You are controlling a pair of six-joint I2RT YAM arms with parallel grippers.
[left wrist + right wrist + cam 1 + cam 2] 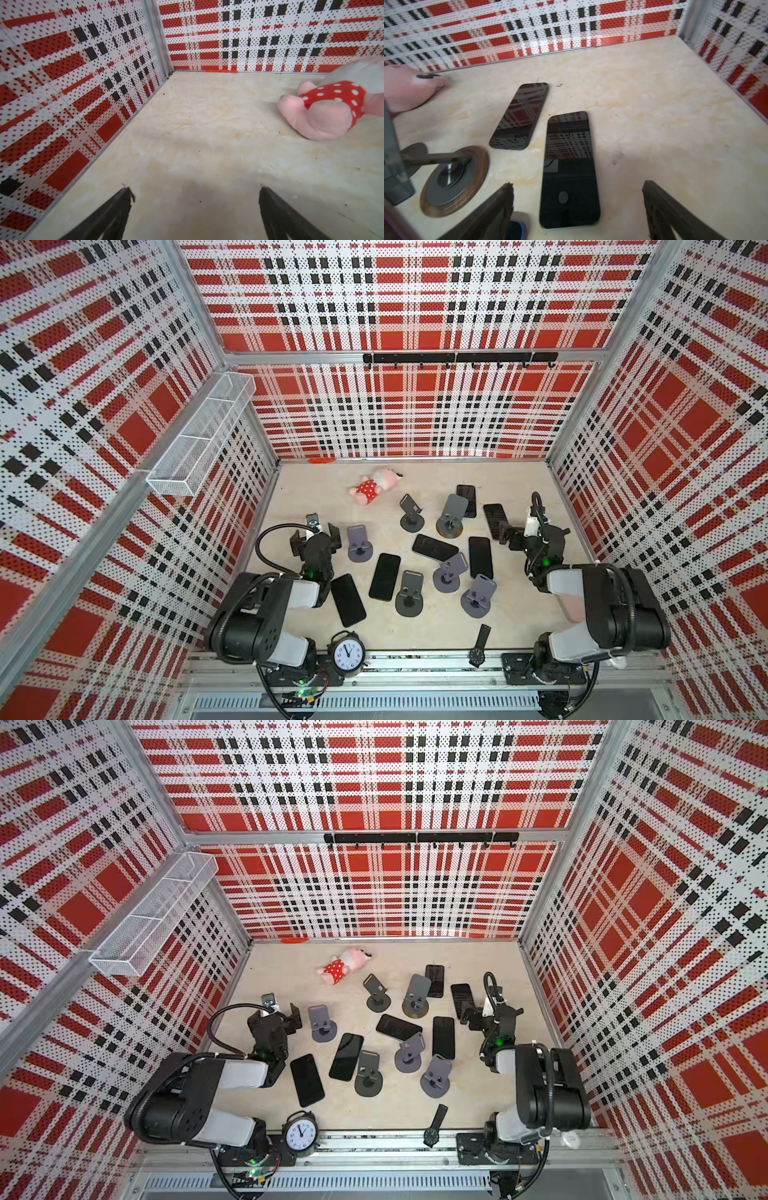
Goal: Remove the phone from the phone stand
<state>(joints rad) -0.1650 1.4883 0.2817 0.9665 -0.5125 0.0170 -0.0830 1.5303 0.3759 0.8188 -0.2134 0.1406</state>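
Observation:
Several dark phones lie flat on the beige table [415, 626], among them one [495, 520] just ahead of my right gripper [534, 531] and one [467, 499] farther ahead. Several grey phone stands, such as the wood-rimmed stand [451, 514] and another stand [359, 545], are bare. In the right wrist view the near phone [569, 170] lies under the open right gripper [577, 185], untouched, next to the far phone [519, 116] and the stand base [454, 180]. My left gripper [316, 537] is open over bare table [194, 189].
A pink plush toy [372, 485] lies at the back. An alarm clock [348, 653] and a wristwatch [480, 645] sit at the front edge. A wire basket [199, 435] hangs on the left wall and a hook rail [457, 357] on the back wall.

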